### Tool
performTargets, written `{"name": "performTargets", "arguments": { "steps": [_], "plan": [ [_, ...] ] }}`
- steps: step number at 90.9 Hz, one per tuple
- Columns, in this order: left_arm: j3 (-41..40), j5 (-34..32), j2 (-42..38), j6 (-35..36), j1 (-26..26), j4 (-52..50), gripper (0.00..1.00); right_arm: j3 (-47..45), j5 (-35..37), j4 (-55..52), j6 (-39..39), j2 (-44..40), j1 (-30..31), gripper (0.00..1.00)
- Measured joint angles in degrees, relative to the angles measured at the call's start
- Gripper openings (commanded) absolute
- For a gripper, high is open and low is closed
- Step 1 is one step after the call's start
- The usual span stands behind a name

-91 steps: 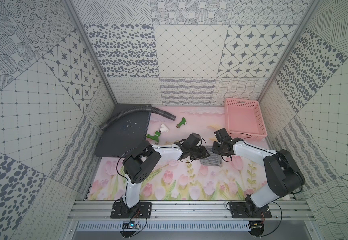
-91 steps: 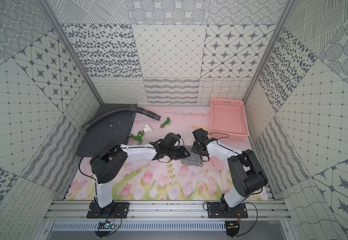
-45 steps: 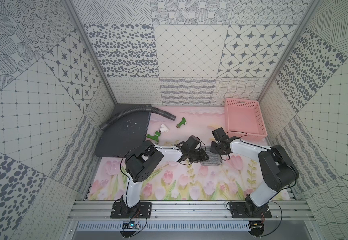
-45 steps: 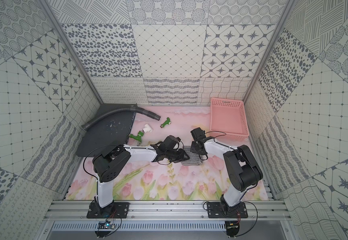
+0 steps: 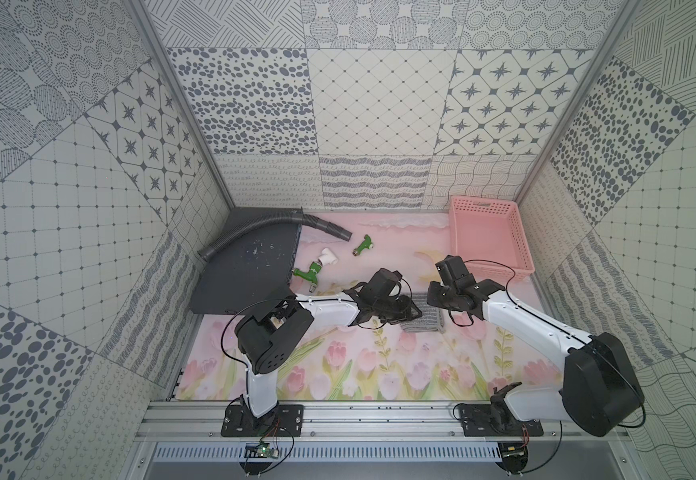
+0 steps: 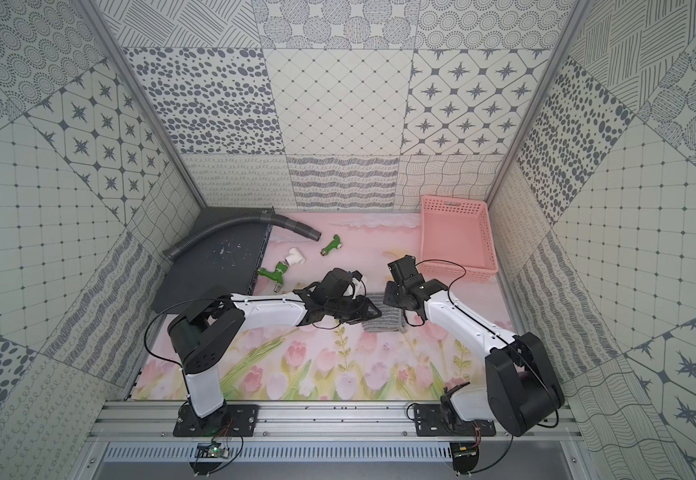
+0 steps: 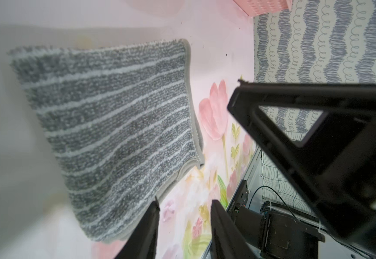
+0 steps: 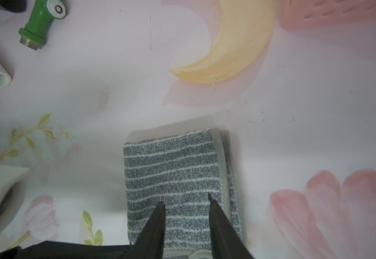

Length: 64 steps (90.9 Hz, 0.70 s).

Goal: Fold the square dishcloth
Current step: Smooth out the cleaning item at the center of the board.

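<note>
At 10 o'clock a ribbed grey hose (image 5: 255,228) curls over a dark board (image 5: 246,274), with glossy green pipe fittings (image 5: 307,274) beside it. Mid-mat, the left gripper (image 7: 185,201) is released, jaws apart over bare mat just beside the square dishcloth (image 5: 427,322). This nubbly grey, white-striped cloth lies flat as a doubled rectangle. The right gripper (image 8: 186,199) hovers over it, jaws parted, grasping nothing. The fold looks laid, so next comes a second fold or a careful withdrawal. A perforated pink basket (image 5: 487,241) sits at 2 o'clock.
</note>
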Motion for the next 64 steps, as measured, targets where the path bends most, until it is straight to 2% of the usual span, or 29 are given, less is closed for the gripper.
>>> {"name": "performTargets", "arguments": {
  "steps": [29,64],
  "plan": [
    [-1.4,0.5,2.3,-1.0,-0.4,1.4,0.35,-8.0,1.1,-2.1,3.8,-1.9,1.2,0.31],
    [-3.5,1.5,5.2,-2.8,-0.4,6.2,0.34,-8.9,3.2,0.9,3.9,4.9,0.9,0.19]
  ]
}}
